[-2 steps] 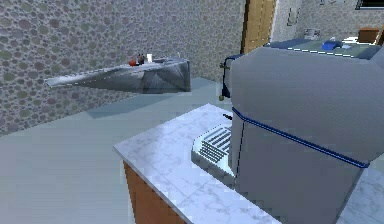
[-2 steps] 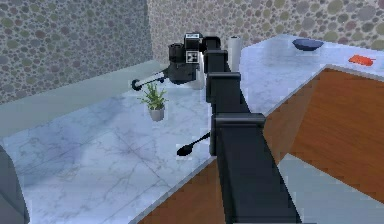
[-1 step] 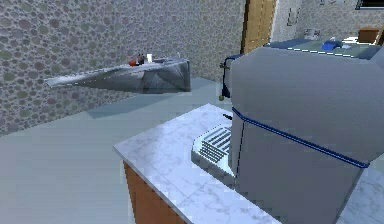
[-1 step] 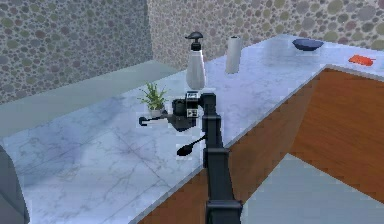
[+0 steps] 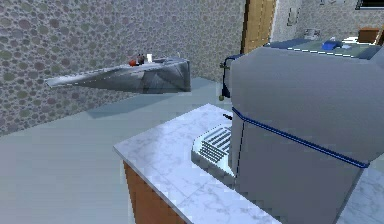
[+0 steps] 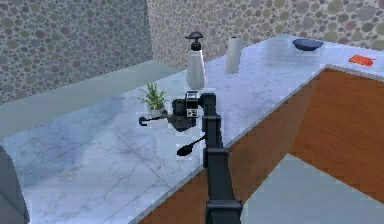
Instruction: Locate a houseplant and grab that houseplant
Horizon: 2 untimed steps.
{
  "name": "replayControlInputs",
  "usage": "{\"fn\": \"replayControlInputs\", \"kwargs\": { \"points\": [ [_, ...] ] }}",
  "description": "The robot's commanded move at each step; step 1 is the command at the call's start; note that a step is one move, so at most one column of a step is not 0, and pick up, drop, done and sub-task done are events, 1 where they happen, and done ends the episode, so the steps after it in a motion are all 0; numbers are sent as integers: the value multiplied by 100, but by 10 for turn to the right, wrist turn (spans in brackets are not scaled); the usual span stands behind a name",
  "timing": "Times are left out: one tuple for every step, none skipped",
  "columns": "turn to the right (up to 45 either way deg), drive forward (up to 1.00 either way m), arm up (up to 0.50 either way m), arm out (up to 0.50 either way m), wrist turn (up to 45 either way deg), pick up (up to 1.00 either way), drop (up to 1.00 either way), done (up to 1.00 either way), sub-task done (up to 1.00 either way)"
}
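Your arm [image 6: 216, 160] stretches over the marble counter [image 6: 90, 160]. The small green houseplant [image 6: 153, 96] stands to the left of the gripper [image 6: 152, 120], seemingly lined up for the grab. The gripper holds nothing. A white spray bottle [image 6: 195, 62] stands at twelve o'clock.

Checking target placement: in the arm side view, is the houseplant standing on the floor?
No, the houseplant stands on the marble countertop, left of the spray bottle.
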Motion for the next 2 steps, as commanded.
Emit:
{"fn": "replayControlInputs", "kwargs": {
  "points": [
    [0,0,10,0,0,0,0,0,0],
    [0,0,0,0,0,0,0,100,0]
  ]
}}
